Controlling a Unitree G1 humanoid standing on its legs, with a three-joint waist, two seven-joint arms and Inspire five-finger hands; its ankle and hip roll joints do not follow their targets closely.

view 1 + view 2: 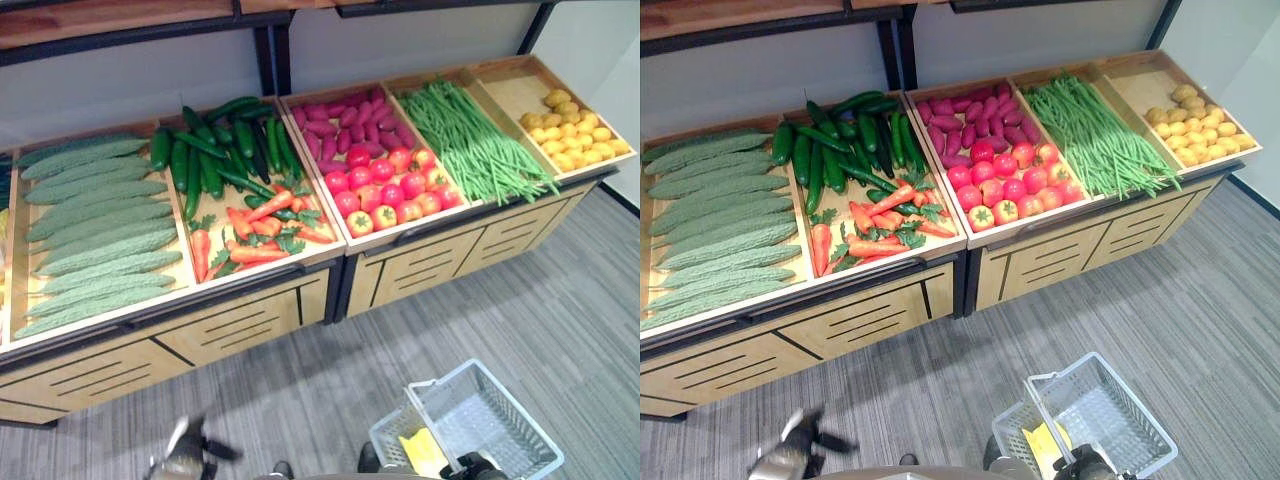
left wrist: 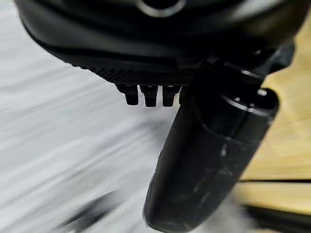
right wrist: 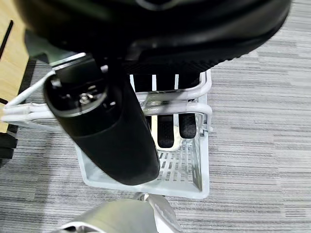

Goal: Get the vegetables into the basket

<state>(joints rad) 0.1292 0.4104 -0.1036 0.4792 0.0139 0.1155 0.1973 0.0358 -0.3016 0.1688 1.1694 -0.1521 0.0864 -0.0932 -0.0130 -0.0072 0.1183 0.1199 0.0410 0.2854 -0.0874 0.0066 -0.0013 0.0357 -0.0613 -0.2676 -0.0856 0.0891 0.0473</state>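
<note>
Vegetables (image 1: 270,215) lie in the stand's bins, well ahead of both low hands. Right hand (image 3: 160,104) curls round the basket (image 1: 500,420) handle; left hand (image 2: 194,145) hangs empty, fingers spread, nearer the carrots (image 1: 258,232), which lie mostly crosswise.

Left hand (image 2: 146,39): black, rounded shell with a finely ribbed strip along its edge.
Left thumb (image 2: 209,160): thick black cylinder with a rounded end, scuffed with pale marks, and round caps at its base.
Left arm (image 1: 185,455): silver-grey with dark parts.
Right hand (image 3: 160,29): glossy black, bulging shell.
Right thumb (image 3: 112,136): stout black cylinder with a blunt end, a small screw and metal fittings on its top.
Right fingers (image 3: 165,131): dark, flat bars in a row with rounded tips.
Right arm (image 3: 116,216): smooth silver-grey casing.
</note>
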